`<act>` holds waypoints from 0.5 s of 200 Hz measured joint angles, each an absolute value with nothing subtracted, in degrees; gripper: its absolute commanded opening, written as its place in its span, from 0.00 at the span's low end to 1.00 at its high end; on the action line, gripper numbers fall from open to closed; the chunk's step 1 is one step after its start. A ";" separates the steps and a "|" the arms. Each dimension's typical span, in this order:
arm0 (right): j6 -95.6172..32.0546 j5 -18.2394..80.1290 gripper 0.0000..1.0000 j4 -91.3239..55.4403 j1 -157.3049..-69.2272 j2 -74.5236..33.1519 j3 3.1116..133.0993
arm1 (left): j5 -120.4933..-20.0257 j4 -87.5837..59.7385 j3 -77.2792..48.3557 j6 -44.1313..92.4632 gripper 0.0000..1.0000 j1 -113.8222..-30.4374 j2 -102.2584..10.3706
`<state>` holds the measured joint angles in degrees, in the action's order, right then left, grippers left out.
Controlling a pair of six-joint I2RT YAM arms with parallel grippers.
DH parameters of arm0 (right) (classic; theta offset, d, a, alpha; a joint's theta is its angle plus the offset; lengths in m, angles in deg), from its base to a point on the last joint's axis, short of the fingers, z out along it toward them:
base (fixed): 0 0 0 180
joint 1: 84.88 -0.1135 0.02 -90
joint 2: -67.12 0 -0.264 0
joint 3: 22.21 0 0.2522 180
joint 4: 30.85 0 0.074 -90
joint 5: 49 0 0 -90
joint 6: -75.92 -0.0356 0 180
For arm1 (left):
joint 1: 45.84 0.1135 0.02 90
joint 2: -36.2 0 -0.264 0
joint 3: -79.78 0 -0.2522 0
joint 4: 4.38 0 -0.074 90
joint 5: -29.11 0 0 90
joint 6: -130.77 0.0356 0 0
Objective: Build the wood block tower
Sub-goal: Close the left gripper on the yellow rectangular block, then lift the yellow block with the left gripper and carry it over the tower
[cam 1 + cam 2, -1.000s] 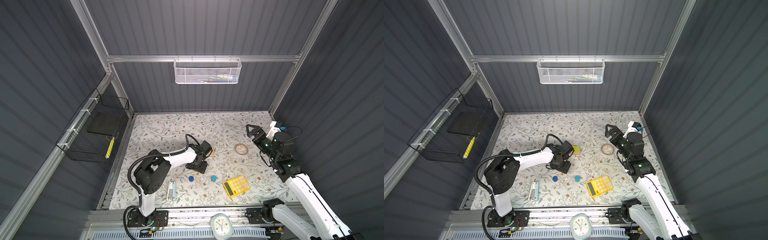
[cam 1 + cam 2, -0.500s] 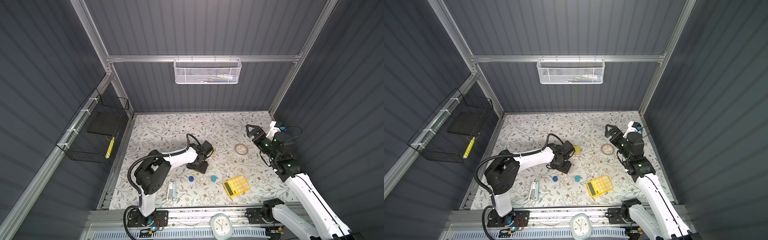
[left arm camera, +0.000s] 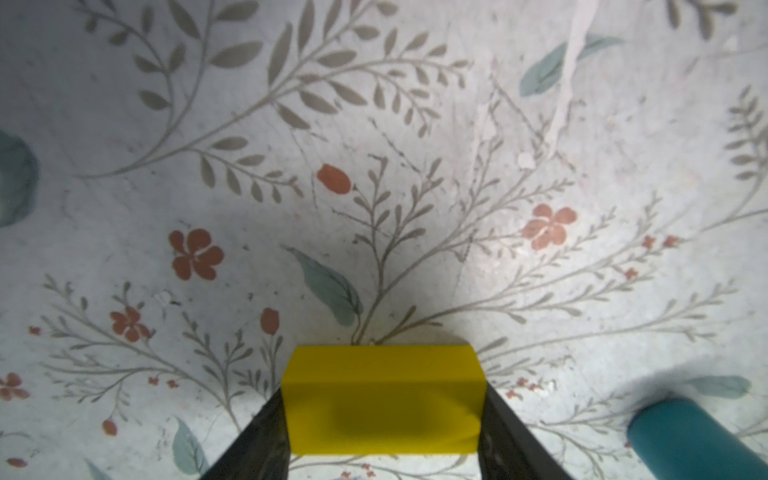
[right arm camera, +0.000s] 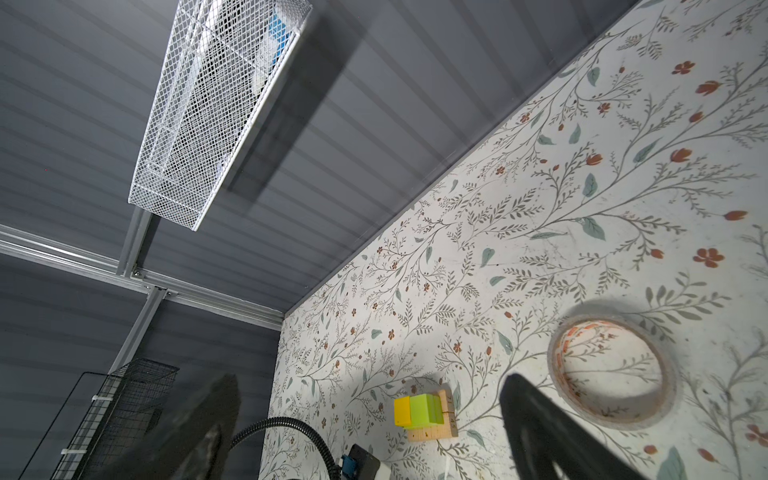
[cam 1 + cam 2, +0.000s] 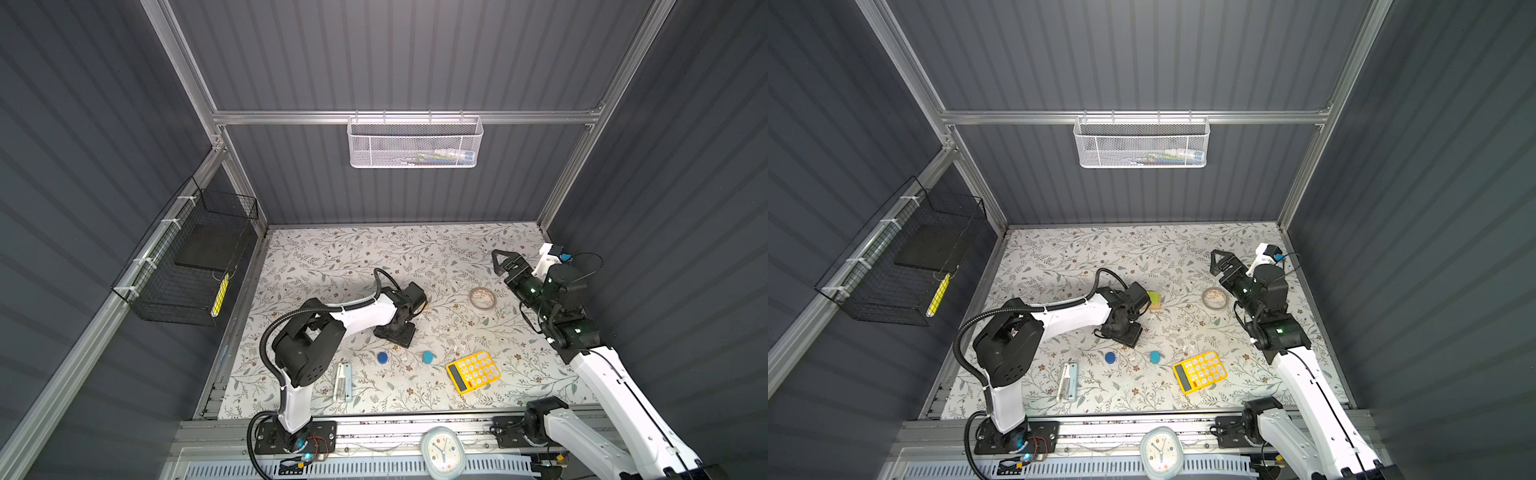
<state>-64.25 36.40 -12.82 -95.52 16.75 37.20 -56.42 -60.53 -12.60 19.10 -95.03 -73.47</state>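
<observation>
We have the left claw [image 3: 383, 390] pinching a yellow block [image 3: 382, 374], one finger flat against each of two opposite faces. It is over bare floral worktop [image 3: 374, 187], but we cannot tell whether the block rests on the surface or hangs just above it. A teal cylinder [image 3: 698, 436] lies near it, and a dark blue cylinder [image 5: 382, 357] sits apart from that one, to the left.

The part-built tower [image 4: 424, 415] is a tan wooden bar [image 4: 432, 434] with a lime-green piece [image 5: 1154, 297] and a yellow one on top. It stands just beyond the left arm's wrist. The right claw [image 4: 370, 386] is spread wide and empty, off beside the tape roll [image 4: 611, 370].

We judge these blocks to be light, rigid painted wood that will not give under the fingers. Their smooth paint may let them slide or pivot if they are gripped off-centre. The present hold looks right to us: flat parallel faces, taken near the middle, with the underside free to seat.

We would take the cylinders across their round sides, low enough that they do not squirt out. Nothing appears to fix the stack together, so we expect a light knock would shift it.
</observation>
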 measured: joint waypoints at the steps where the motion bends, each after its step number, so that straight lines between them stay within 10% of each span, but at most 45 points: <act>1: -64.25 36.40 0.99 -12.82 -95.52 16.75 37.20 | -56.42 -60.56 -12.57 19.10 0.63 -95.03 -73.47; 100: -64.28 36.22 0.99 -12.82 -94.97 16.66 37.18 | -55.24 -63.77 -9.43 17.35 0.56 -95.03 -73.47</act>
<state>-64.28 36.22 -12.82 -94.97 16.66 37.18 -55.24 -63.77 -9.43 17.35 -95.03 -73.47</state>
